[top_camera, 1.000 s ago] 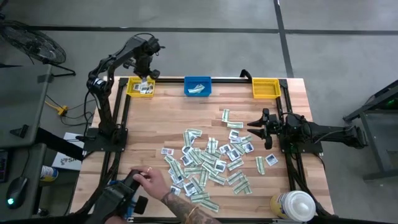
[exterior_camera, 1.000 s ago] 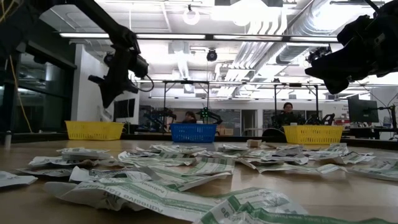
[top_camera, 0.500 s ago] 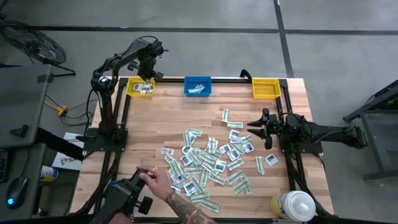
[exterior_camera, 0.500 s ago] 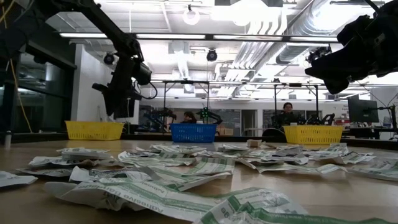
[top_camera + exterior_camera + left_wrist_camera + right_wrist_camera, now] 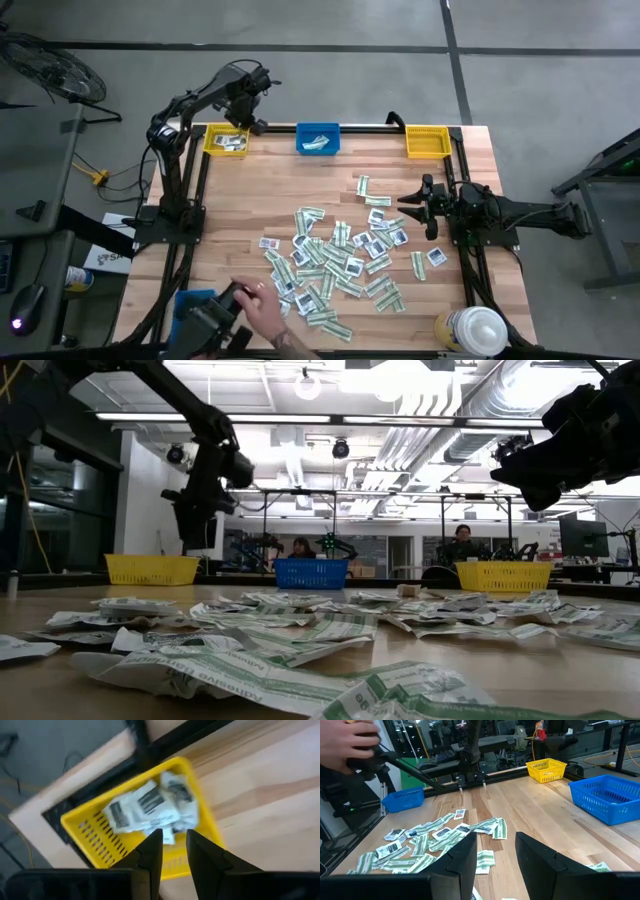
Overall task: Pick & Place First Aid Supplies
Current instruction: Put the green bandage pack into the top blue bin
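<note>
The first aid packets, white squares and green-and-white strips, lie scattered flat on the middle of the wooden table, and also show in the low view and the right wrist view. A few white packets lie in the far-left yellow bin. My left gripper hovers by that bin's right end, fingers slightly open and empty. My right gripper hangs open and empty above the table, right of the pile.
A blue bin and a second yellow bin stand along the far edge. A white-capped bottle stands at the near right corner. A person's hand works a dark device at the near left edge, beside another blue bin.
My left gripper has moved from above the far-left yellow bin toward the table's right. The person's hand has drawn back toward the near edge. My right arm has kept still.
</note>
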